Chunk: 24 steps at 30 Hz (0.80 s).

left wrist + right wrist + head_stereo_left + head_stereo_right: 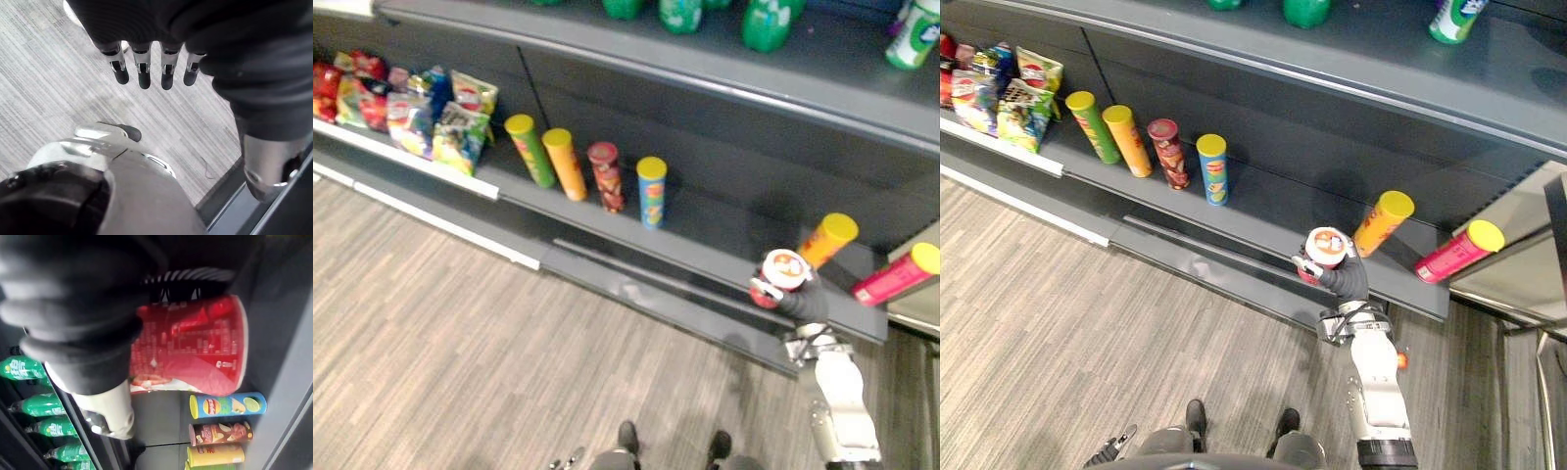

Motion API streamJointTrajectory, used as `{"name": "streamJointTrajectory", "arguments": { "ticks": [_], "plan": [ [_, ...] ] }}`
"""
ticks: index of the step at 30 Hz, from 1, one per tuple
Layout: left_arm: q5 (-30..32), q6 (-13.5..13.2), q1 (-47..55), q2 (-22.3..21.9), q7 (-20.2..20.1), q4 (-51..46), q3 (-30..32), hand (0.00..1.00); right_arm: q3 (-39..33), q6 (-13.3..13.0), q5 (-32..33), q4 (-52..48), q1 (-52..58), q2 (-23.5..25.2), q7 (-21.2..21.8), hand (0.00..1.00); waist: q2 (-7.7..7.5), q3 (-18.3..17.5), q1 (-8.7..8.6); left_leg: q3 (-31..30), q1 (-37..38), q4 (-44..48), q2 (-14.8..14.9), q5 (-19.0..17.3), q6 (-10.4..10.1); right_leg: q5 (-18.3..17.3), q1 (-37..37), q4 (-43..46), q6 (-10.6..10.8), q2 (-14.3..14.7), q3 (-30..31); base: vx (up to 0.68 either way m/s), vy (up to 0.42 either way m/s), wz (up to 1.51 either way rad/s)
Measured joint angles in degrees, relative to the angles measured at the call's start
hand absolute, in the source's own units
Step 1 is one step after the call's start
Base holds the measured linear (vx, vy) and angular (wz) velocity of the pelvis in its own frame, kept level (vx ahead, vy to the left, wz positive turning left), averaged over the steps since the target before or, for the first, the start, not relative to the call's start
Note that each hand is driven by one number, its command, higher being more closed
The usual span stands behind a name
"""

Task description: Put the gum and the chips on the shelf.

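Setting the chips tub [1326, 250] on the shelf [1263, 211]

Gripped it in the curled right hand [1344, 281] at the front edge, near a leaning orange can [1383, 222]. Hung the left hand [146, 68] open, empty, over the floor [49, 88]. Next likely needed: lowering upright, then release

Surfaces noted: shelf bay, stock and both hands.
The shelf [1263, 211] looked like painted sheet metal, dark grey, smooth and matt with a faint sheen along its front lip. The floor [460, 323] read as wood-grain plank, grey-brown, streaked and matt. The red tub [195, 342] had a glossy printed wall that caught light. The tall cans [1212, 168] were smooth printed tubes under mostly yellow lids that looked plastic. The snack bags [460, 132] were crinkled and shiny like foil. The green bottles [39, 404] looked like glossy clear plastic. The right hand [1347, 279] wore a dark, ribbed, matt cover; the left hand [142, 68] showed bright metallic fingers with dull dark tips.
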Motion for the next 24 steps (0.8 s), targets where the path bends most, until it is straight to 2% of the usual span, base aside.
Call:
{"name": "streamJointTrajectory", "arguments": {
  "ticks": [2, 7, 13, 24],
  "plan": [
    [0.15, 0.25, 0.00, 0.06, 0.71, -0.10, 0.01, 0.00, -0.26, 0.09, -1.54, 0.82, 0.12, 1.55, -1.18, 1.00, -0.04, -0.37, -0.10, 1.42, 1.88, -3.28, -0.03, 1.61, -0.67, 0.08, -0.10, -0.04, 0.14, 0.13, 0.48, -0.03, 0.003, -0.16],
    [2.20, 1.20, -0.05, -0.04, 1.08, 0.08, 0.42, 0.00, -2.30, 0.44, -1.60, 1.69, -0.02, 1.67, -2.51, 1.00, 0.32, -1.14, -0.27, 3.77, 4.15, -7.99, 0.02, 3.92, -0.10, -0.04, -0.31, -1.30, 0.30, 0.95, 1.89, -0.09, -0.023, -0.21],
    [3.17, 1.63, 0.23, -0.05, 1.10, 0.33, 0.55, 0.00, -4.42, 0.53, -3.22, 1.68, -3.39, 1.28, -5.36, 1.00, 0.21, -1.68, -0.22, 6.55, 4.41, -8.37, 0.68, 4.04, 0.09, 0.01, -1.13, -1.39, 0.34, 1.68, 4.20, -0.09, -0.019, -0.21],
    [4.03, 1.75, 0.53, 0.04, 1.11, 1.88, 1.07, 0.00, -6.64, 1.28, -3.67, 1.62, -14.72, -3.04, -8.38, 1.00, -0.82, -4.08, -0.03, 9.51, 4.86, -8.36, 0.82, 4.49, 0.71, 2.29, -2.05, -3.25, -0.20, 2.46, 8.10, 0.02, -0.008, -0.15]
  ]
}}
